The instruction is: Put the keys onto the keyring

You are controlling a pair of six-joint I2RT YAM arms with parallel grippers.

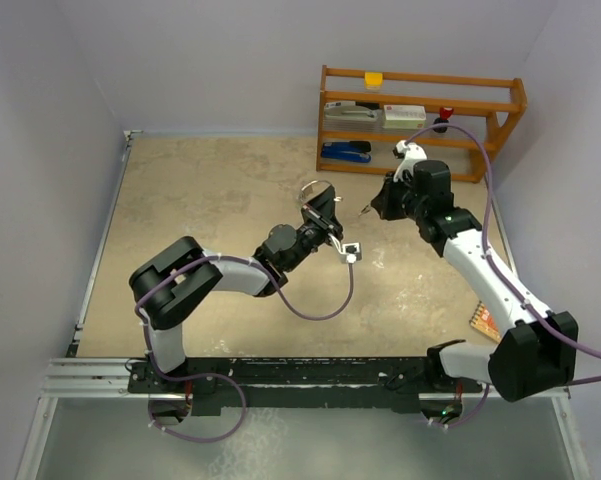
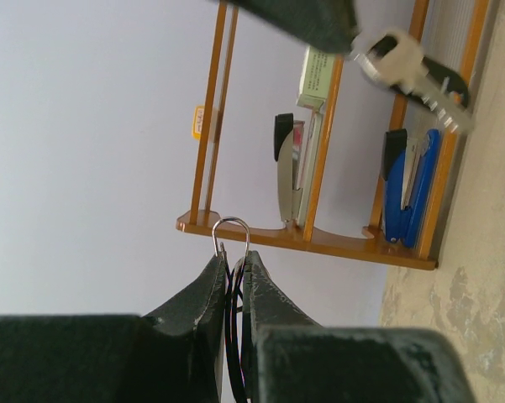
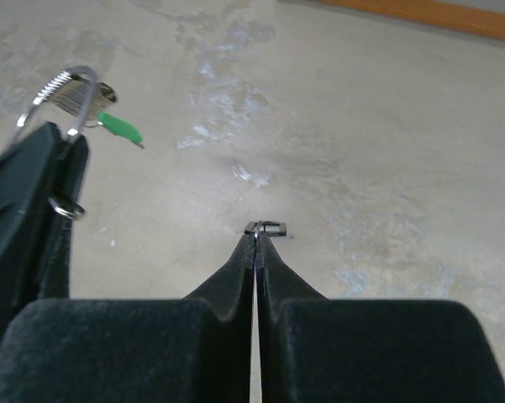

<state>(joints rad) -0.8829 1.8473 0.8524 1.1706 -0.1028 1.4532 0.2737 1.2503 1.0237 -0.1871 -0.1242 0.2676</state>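
Observation:
My left gripper [image 1: 317, 203] is raised over the middle of the table and shut on the keyring [image 1: 313, 188], a thin silver wire loop. In the left wrist view the loop [image 2: 233, 228] sticks out past the closed fingertips of the left gripper [image 2: 234, 260]. The right wrist view shows the keyring [image 3: 65, 86] with a green-headed key [image 3: 122, 130] hanging from it. My right gripper [image 1: 376, 208] faces it from the right, a short gap away, shut on a small key [image 1: 364, 211]. That key [image 3: 265, 227] pokes end-on from the tips of the right gripper [image 3: 255, 241]. Its toothed blade [image 2: 441, 105] shows in the left wrist view.
An orange wooden rack [image 1: 420, 82] stands at the back right, holding a blue stapler [image 1: 345, 152] and other small items. A small orange thing [image 1: 483, 320] lies by the right arm near the table's right edge. Walls close the left, back and right sides.

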